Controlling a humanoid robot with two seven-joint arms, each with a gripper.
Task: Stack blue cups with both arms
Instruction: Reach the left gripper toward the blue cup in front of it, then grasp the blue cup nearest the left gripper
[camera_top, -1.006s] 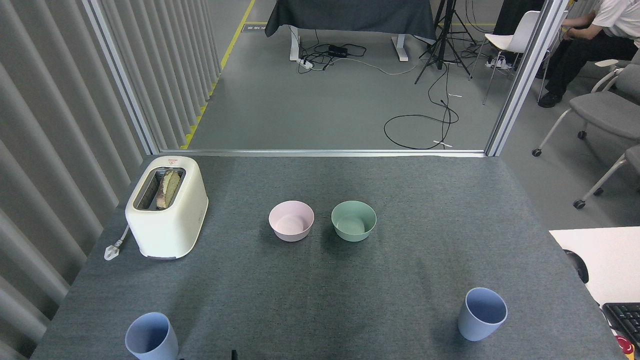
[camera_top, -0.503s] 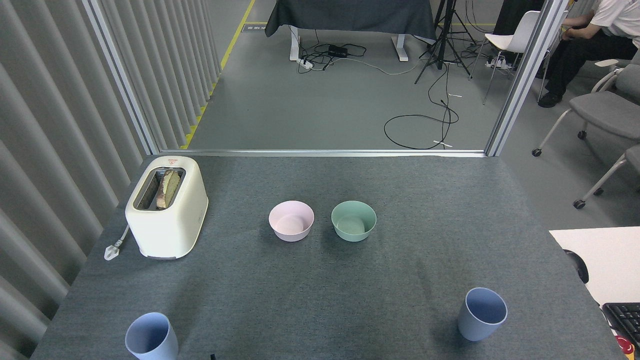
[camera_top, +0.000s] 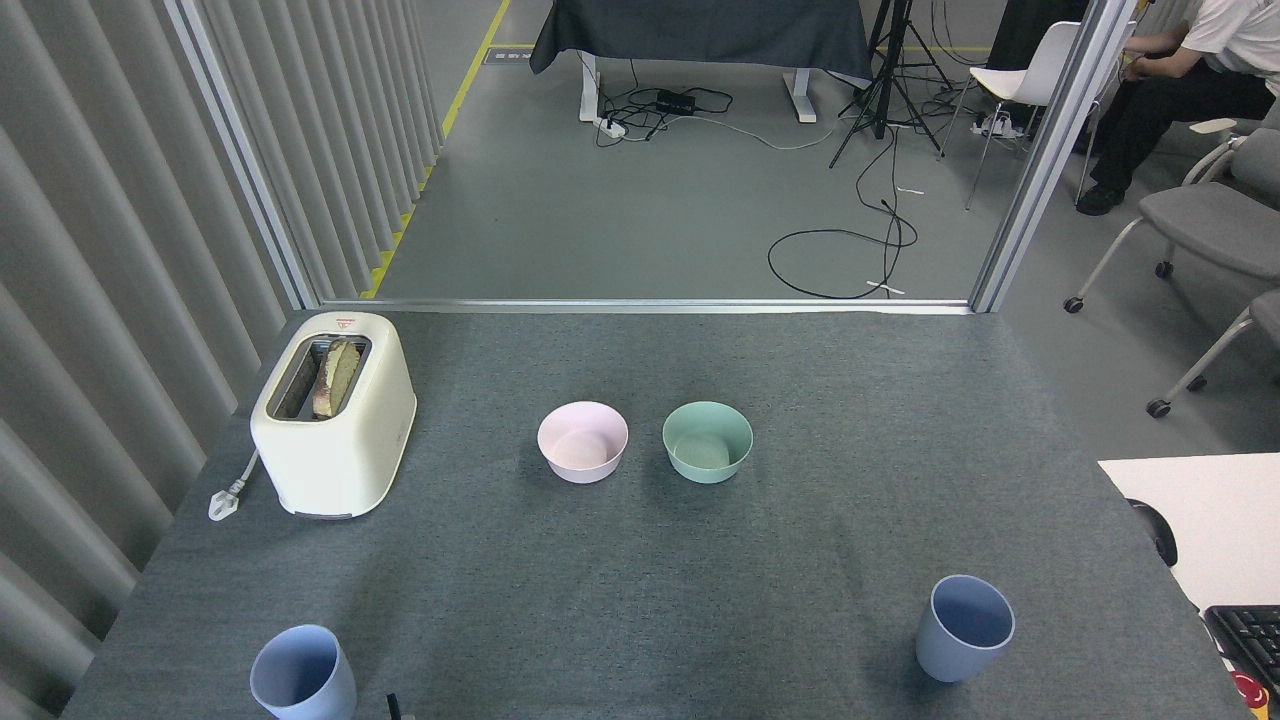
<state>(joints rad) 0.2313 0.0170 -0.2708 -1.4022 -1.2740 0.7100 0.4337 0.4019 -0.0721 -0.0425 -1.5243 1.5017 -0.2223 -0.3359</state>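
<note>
At the lower left of the frame stood one blue cup (camera_top: 302, 672), upright on the grey desk (camera_top: 640, 560); the other cup (camera_top: 965, 627) stood upright at the lower right, well apart from it. Both were empty and untouched, so stacking had not begun: each cup was yet to be grasped, lifted and nested. A thin dark tip (camera_top: 393, 705) poked up at the bottom edge beside the left cup, probably the left end effector, but whether it was spread or pressed together could not be told. No right end effector showed.
</note>
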